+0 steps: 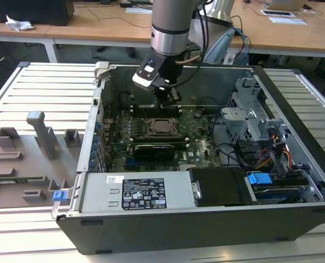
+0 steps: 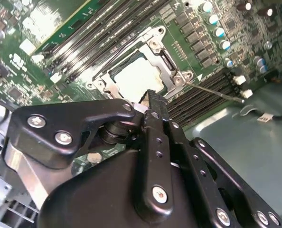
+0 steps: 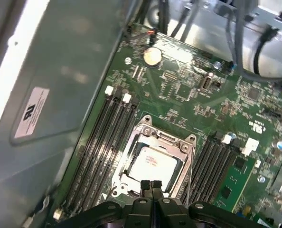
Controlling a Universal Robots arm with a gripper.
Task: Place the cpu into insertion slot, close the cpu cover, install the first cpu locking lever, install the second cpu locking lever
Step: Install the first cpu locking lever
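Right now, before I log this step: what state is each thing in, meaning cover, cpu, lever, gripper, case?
cover: down, flat on the board.
cpu: flat inside the cover's window.
lever: thin rod sticking out sideways; latched or not, cannot tell.
gripper: shut, empty, above the cover's edge.
case: open.

The tool (image 1: pixel 169 102) hangs inside the open computer case (image 1: pixel 206 230), just above what seems the insertion slot (image 1: pixel 161 127).
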